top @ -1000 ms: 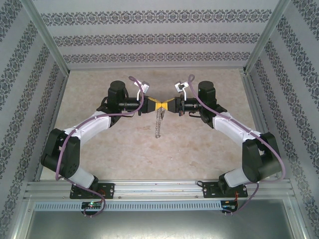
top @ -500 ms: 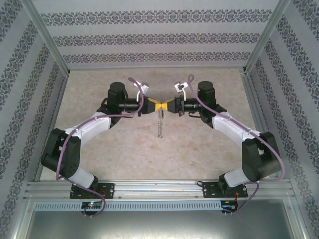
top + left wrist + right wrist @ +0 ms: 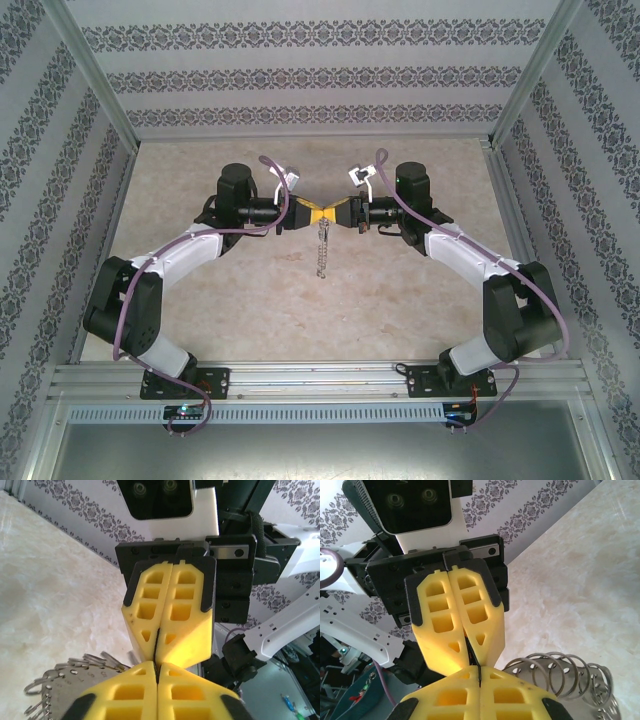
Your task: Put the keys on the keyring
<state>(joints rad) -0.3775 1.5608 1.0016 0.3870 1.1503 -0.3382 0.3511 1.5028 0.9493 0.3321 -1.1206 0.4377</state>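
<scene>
Yellow ribbed plastic fingers (image 3: 125, 697) of the left gripper (image 3: 314, 213) are clenched flat together. The matching fingers (image 3: 515, 700) of the right gripper (image 3: 331, 213) are clenched the same way, and no gap shows in either pair. In the overhead view the two grippers meet tip to tip above the middle of the table, the left reaching in from 9 o'clock and the right from 3 o'clock. A thin dark sliver runs in the seam where the two pairs touch. The keyring (image 3: 321, 250), a large thin grey metal plate fringed with small silvery wire rings, hangs from that meeting point toward 6 o'clock, pinched by both pairs. From the left wrist, its rings fan out at 8 o'clock of that arm's own fingers. From the right wrist, a row of silvery loops lies at 4 o'clock. Beneath is the pale marbled beige tabletop (image 3: 200, 300), and grey-patterned wallpaper walls (image 3: 320, 75) stand around it at 9, 12 and 3 o'clock.
</scene>
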